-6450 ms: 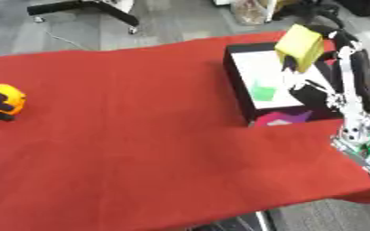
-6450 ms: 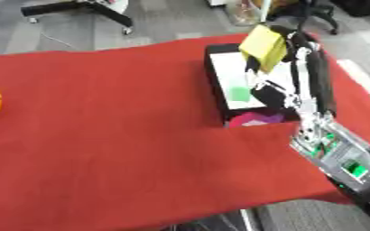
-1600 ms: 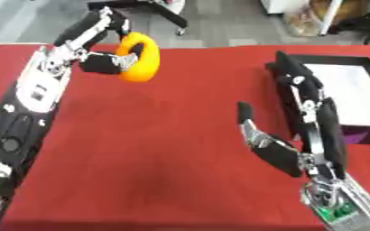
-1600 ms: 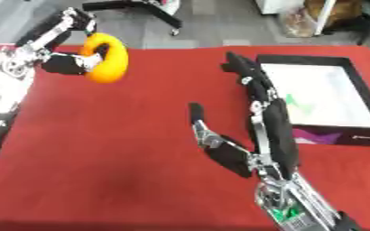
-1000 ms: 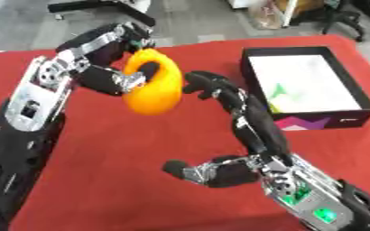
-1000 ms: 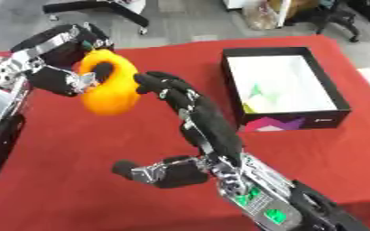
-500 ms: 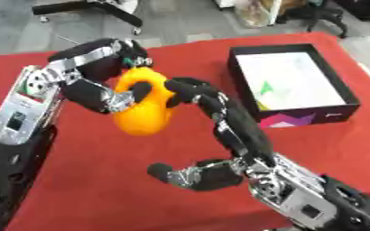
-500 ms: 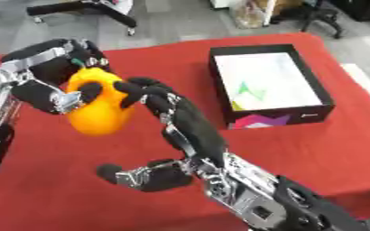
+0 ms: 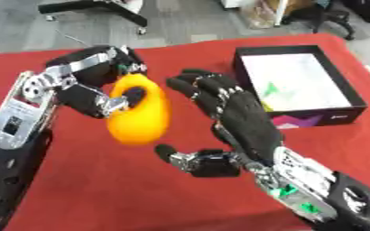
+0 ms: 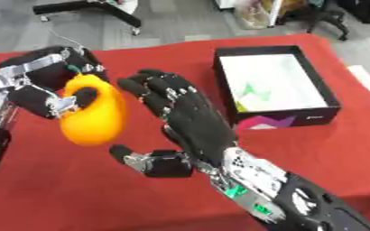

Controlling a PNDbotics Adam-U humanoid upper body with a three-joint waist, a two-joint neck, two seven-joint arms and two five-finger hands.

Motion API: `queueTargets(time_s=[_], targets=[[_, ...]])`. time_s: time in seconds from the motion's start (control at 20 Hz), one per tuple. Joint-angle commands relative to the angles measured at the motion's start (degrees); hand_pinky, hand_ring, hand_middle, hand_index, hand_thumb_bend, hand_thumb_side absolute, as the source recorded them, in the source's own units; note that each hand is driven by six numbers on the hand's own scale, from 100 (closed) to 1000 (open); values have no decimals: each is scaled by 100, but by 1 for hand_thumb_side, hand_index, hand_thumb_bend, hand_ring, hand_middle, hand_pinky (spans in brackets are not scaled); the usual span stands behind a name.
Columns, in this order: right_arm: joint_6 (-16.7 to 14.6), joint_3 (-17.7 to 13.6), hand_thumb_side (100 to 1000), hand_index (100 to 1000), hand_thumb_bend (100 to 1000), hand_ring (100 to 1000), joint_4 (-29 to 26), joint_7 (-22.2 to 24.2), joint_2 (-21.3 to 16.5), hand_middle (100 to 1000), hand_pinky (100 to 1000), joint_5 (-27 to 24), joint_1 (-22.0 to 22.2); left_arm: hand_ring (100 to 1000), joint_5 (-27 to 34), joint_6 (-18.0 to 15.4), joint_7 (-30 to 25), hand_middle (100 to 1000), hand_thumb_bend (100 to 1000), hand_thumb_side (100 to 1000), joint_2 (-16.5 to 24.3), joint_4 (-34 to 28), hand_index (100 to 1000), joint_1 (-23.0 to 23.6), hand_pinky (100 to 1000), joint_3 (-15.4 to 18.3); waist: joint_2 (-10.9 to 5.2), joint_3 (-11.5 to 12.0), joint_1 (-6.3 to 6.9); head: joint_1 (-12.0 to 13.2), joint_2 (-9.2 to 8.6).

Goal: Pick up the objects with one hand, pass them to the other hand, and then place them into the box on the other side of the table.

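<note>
The right hand [image 9: 239, 119] is nearest to us. Its fingers [image 9: 200, 88] are spread wide and straight, and its thumb [image 9: 184, 158] sticks out low toward the orange toy. It holds nothing.

The orange toy [image 9: 139, 116] hangs in the air above the red worktop [image 9: 85, 189], just to the left of the right hand's palm. It looks like a fat pear shape with the left thumb's dark tip pressed on it near the top. Its long side runs up and down, and the fat end points down. There is a small gap between the toy and the open palm, so they are not touching.

The left hand [image 9: 93, 85] is on the far side of the toy. Its fingers curl around the toy's thin top part and grip it.

I think the pass comes next. The right hand needs to move a little to the left and close around the fat bottom.

The black box [image 9: 298, 83] sits on the worktop, to the right of the toy and farther back, past the right hand.
</note>
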Motion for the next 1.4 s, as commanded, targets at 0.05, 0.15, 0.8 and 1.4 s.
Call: queueTargets(time_s=[0.05, 0.15, 0.8, 1.4], targets=[[48, -8, 497, 901, 459, 846, -119, 126, -23, 783, 794, 308, -67, 395, 83, 24, -27, 296, 100, 301, 62, -152, 392, -137, 588, 52, -61, 7, 1, 0, -16], [49, 26, 494, 901, 459, 847, -119, 171, -15, 782, 794, 372, -65, 396, 101, 45, -27, 296, 100, 303, 47, -170, 392, -149, 588, 50, -60, 9, 3, -11, -16], [18, 134, 473, 897, 429, 839, -119, 308, -3, 774, 760, 374, -103, 396, 210, 198, -27, 296, 100, 297, -148, -212, 392, -275, 587, -161, -60, -17, 19, -86, -16], [985, 288, 337, 776, 293, 688, -119, -859, 38, 583, 435, 0, -106, 397, 64, 270, -27, 296, 100, 284, -263, -74, 391, -280, 584, -362, -48, -34, 20, -179, -16]])
